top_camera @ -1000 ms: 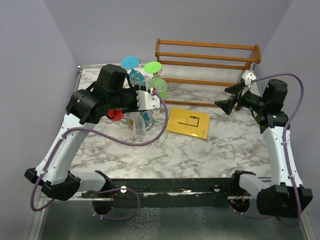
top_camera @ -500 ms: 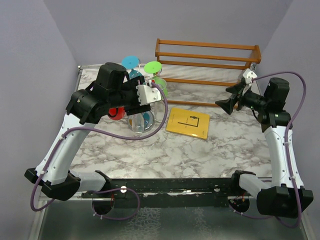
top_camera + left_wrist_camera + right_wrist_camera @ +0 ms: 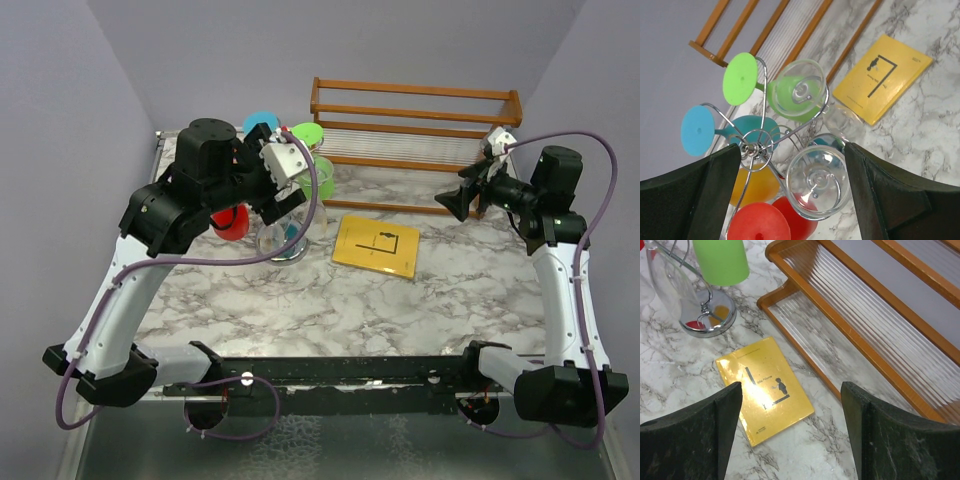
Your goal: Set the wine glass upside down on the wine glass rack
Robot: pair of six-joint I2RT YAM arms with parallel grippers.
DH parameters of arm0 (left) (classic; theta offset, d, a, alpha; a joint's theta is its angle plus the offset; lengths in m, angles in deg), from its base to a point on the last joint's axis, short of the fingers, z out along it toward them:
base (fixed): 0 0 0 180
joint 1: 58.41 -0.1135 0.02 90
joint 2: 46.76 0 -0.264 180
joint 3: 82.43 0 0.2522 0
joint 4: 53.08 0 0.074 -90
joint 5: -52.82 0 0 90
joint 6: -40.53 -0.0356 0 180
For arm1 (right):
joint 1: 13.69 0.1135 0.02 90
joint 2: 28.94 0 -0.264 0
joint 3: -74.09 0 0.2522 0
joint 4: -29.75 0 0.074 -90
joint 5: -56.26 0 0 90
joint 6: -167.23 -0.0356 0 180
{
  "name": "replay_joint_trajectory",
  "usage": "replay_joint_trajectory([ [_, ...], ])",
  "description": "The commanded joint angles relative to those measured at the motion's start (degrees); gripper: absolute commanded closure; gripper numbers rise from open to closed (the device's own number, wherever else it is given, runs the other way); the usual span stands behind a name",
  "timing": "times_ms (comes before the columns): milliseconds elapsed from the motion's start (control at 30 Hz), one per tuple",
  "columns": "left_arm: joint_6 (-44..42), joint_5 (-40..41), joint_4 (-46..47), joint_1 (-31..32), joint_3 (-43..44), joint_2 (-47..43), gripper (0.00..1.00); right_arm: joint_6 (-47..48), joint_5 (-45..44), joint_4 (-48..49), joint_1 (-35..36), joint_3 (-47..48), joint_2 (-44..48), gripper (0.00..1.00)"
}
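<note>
The clear wine glass (image 3: 817,184) hangs upside down, its round foot caught in a wire loop of the silver wine glass rack (image 3: 753,148). In the top view the glass bowl (image 3: 274,240) hangs over the rack's round base (image 3: 709,316). My left gripper (image 3: 792,165) is open above it, its black fingers standing wide on either side of the foot and apart from it. That left gripper (image 3: 281,170) hovers over the rack. My right gripper (image 3: 456,203) is open and holds nothing, over the marble near the wooden shelf.
Green (image 3: 795,92), teal (image 3: 697,130), red (image 3: 760,225) and yellow (image 3: 752,186) glasses also hang on the rack. A yellow book (image 3: 376,246) lies on the marble table. An orange wooden slatted shelf (image 3: 415,120) stands at the back.
My left gripper has opened, letting go of the clear glass, and has drawn up. The right arm has shifted slightly to the right.
</note>
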Motion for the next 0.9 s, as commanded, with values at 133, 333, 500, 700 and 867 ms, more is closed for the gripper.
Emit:
replay_joint_trajectory([
  [133, 11.2, 10.2, 7.9, -0.4, 3.4, -2.2, 0.05, -0.8, -5.9, -3.5, 0.0, 3.0, -0.1, 0.19],
  [333, 11.8, 14.5, 10.1, -1.1, 2.9, -3.4, 0.01, -1.2, -11.3, -5.3, 0.0, 3.5, 0.3, 0.16],
  [500, 11.9, 18.7, 11.4, -1.9, 3.4, -4.6, 0.01, -1.2, -15.8, -6.8, 0.0, 4.1, 0.0, 0.12],
  [700, 11.8, 26.4, 13.5, -3.1, 3.4, -6.0, 0.01, -2.1, -20.2, -6.8, 0.0, 4.5, -0.5, 0.03],
  [867, 13.9, 33.5, 17.0, -6.3, 1.2, -7.8, 0.01, -3.9, -23.4, -7.7, 0.0, 7.6, -3.5, 0.00],
])
